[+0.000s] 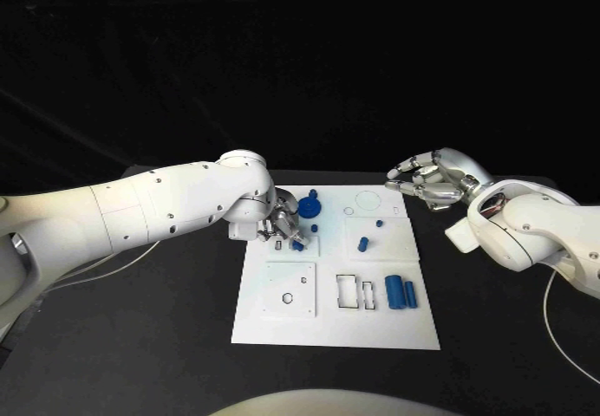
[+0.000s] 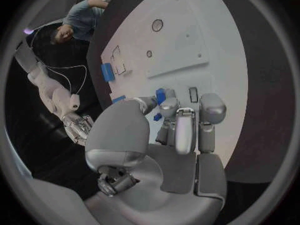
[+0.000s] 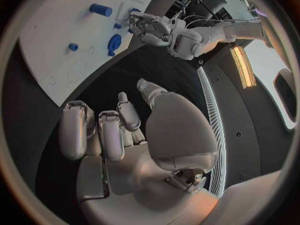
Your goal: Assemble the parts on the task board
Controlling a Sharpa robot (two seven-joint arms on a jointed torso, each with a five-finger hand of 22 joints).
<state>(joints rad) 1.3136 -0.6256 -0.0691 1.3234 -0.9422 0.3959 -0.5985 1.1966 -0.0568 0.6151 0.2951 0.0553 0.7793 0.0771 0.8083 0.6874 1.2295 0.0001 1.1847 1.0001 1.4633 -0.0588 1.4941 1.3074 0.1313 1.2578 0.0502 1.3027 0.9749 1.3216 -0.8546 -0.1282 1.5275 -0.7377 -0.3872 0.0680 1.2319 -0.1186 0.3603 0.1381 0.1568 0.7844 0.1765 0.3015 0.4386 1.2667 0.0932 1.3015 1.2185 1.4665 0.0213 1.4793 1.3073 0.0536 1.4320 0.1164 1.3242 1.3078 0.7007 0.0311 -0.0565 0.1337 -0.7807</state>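
Here the white board [image 1: 335, 303] lay flat in the middle of the black desk [image 1: 150, 347], w/ blue parts on it. The left hand [image 1: 277, 227] was low over the board's upper left section, fingers [image 2: 185, 130] curled down close together around a small blue part [image 2: 161, 95]; can't tell for sure whether they clamped it or only touched it. A blue disc [image 1: 309, 207] sat just beyond that hand. A small blue peg [image 1: 362, 243] stood in the upper right section, another little one [image 1: 375, 224] near it. Two blue cylinders [image 1: 401, 291] lay side by side at the board's lower right, beside two rectangular slots [image 1: 356, 293]. The right hand [image 1: 432, 180] hung off the board past its far right corner, over the desk, fingers [image 3: 100, 135] bent inward, holding nothing, not touching any part.
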